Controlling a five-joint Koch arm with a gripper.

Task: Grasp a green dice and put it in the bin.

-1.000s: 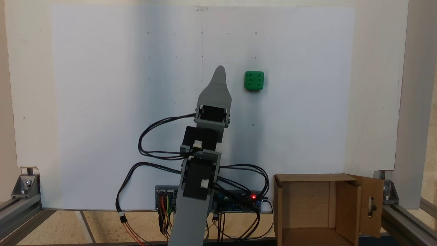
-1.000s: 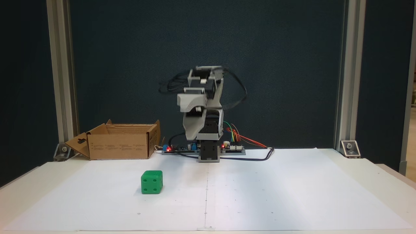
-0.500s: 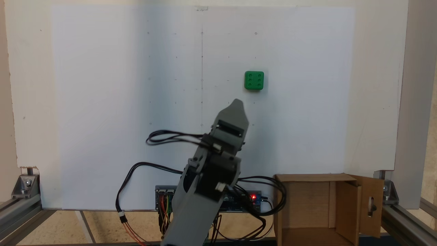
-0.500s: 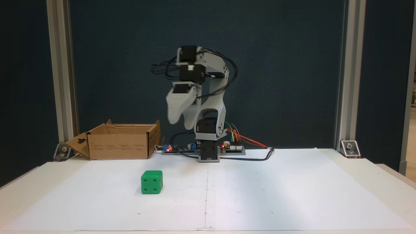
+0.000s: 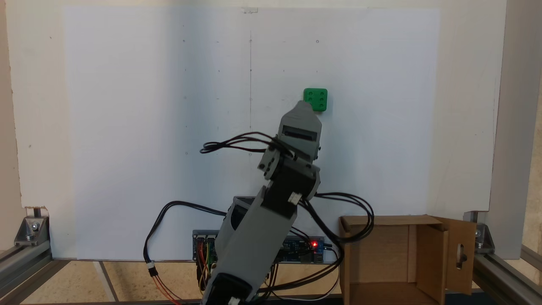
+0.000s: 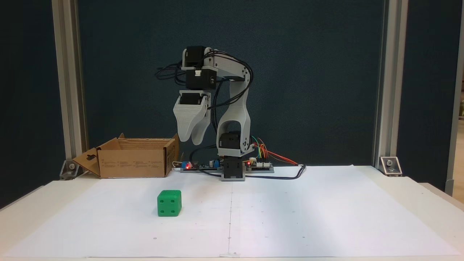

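The green dice (image 6: 169, 203), likely light, rigid and smooth, rests on the table (image 6: 308, 217) left of centre; grip opposite flat faces with the raised, slightly spread end effector (image 6: 192, 140).

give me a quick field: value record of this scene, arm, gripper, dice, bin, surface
arm: raised over its base, gripper hanging downward, well above the table
gripper state: jaws slightly apart, holding nothing
green dice: resting on the white paper sheet, untouched, six pips facing up, four pips toward the front fixed view
bin: open cardboard box beside the arm's base, flap with slot cutout folded outward; what can be seen of the inside is empty
dice to bin: apart, the dice nearer the front camera than the bin
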